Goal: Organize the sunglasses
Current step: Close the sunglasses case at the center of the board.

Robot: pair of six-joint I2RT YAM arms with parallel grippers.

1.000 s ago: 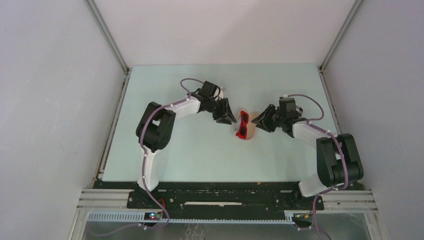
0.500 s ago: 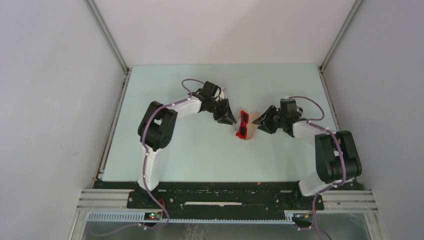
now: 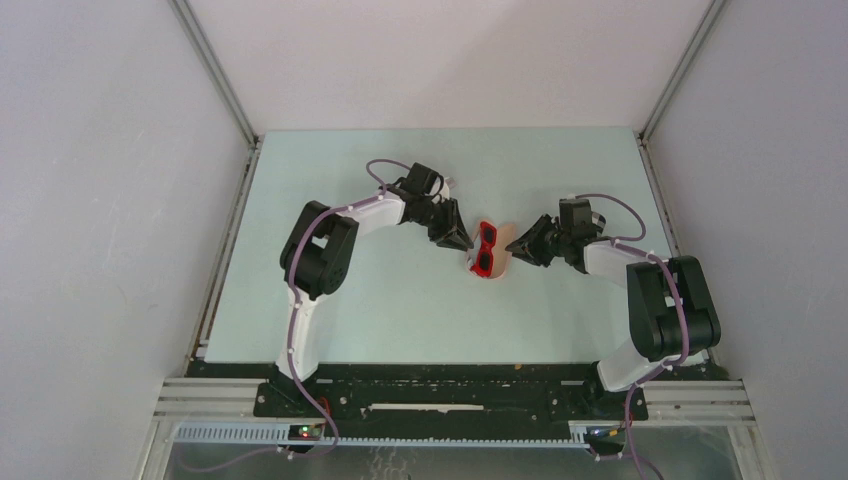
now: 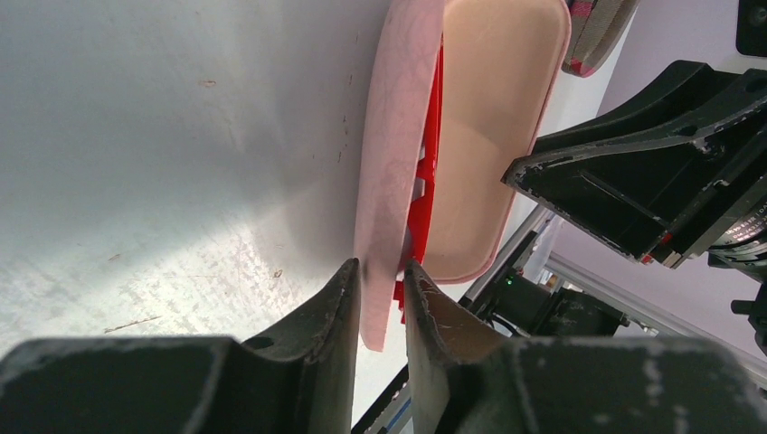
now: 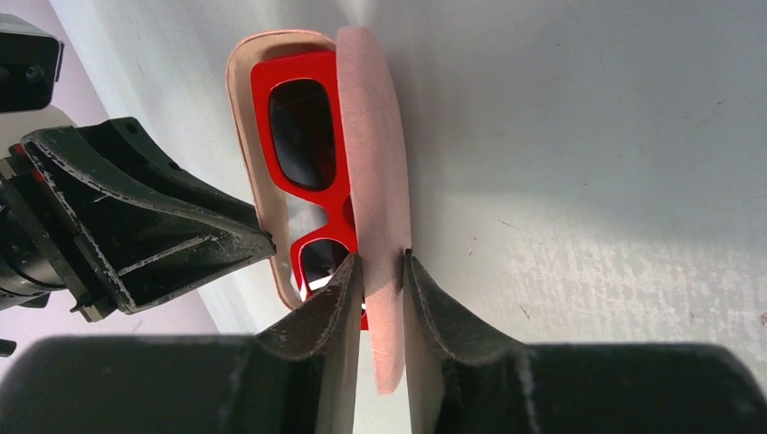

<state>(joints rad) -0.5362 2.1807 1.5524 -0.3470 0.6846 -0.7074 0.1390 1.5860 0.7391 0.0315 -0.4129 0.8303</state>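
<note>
Sunglasses (image 5: 307, 136) nestle in the open case (image 5: 373, 136), likely light, stiff and scratch-prone. Left end effector (image 4: 380, 268) and right end effector (image 5: 380, 258) each pinch a case wall. Best hold is the frame.

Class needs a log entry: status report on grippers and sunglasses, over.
Left gripper shut on pink case shell. Right gripper shut on opposite shell. Red sunglasses inside open case. Nothing seen blocking.
</note>
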